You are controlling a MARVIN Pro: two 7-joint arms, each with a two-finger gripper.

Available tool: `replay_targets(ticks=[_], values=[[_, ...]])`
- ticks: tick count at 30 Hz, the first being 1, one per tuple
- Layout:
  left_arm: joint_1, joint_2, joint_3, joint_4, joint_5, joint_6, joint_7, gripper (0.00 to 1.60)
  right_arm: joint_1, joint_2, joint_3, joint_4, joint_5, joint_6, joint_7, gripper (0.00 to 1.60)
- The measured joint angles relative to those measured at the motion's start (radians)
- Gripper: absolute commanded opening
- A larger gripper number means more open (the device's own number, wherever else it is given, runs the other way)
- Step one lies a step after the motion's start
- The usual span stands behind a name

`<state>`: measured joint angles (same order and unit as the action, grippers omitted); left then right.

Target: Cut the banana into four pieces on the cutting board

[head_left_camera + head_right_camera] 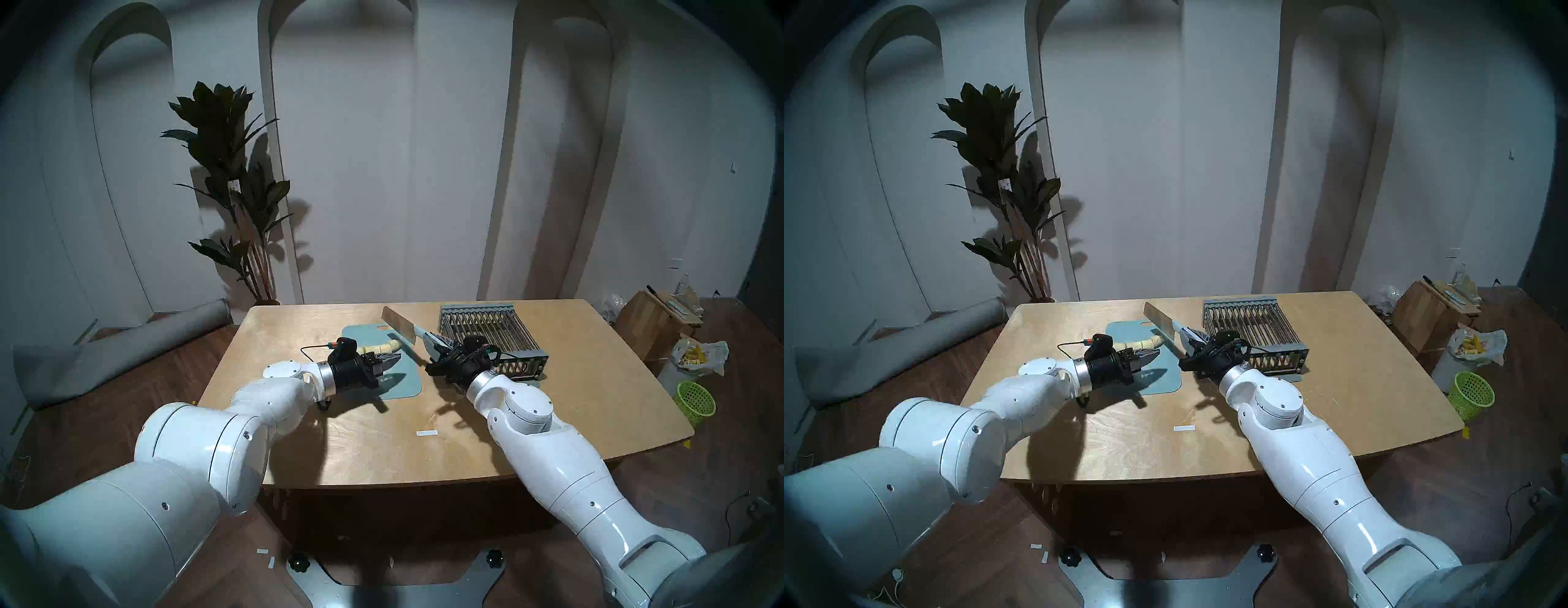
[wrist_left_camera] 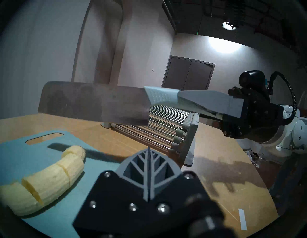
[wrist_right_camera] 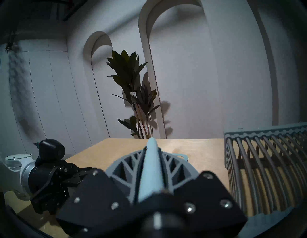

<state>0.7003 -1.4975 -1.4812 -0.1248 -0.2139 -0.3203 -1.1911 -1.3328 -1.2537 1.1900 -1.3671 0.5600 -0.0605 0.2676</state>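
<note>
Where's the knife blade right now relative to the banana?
In the left wrist view the knife is held in the right gripper, raised clear above the far end of the banana on the cutting board, with the slatted rack behind it.

1. The banana (image 2: 49,179) is peeled, pale cream-yellow and curved. It lies flat on the board, with three cuts across it showing in the left wrist view. The pieces still lie end to end in one arc, touching or nearly so. One cut near the wider end gapes open. The head views show it on the board's far half, running from near the board's left edge toward its right edge.
2. The board (image 1: 403,373) is a thin blue-grey rectangle with rounded corners. It lies flat on the desk (image 1: 424,446), nearer the far edge than the near one. Its oblong handle slot is at the far end.
</note>
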Motion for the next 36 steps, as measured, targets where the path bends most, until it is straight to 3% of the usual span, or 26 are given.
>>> replay_targets(ticks=[8, 18, 26, 36], values=[[-0.020, -0.007, -0.077, -0.028, -0.070, -0.016, -0.002, 0.00, -0.003, 0.019, 0.024, -0.070, -0.020, -0.017, -0.021, 0.00], [-0.095, 0.041, -0.164, -0.125, -0.126, -0.056, 0.129, 0.00, -0.006, 0.040, 0.041, -0.160, -0.040, -0.032, -0.037, 0.00], [-0.124, 0.080, -0.189, -0.169, -0.130, -0.093, 0.240, 0.00, -0.007, 0.058, 0.065, -0.257, -0.057, -0.052, -0.050, 0.00], [-0.121, 0.084, -0.193, -0.199, -0.126, -0.128, 0.311, 0.00, -0.015, 0.095, 0.105, -0.371, -0.082, -0.066, -0.065, 0.00]])
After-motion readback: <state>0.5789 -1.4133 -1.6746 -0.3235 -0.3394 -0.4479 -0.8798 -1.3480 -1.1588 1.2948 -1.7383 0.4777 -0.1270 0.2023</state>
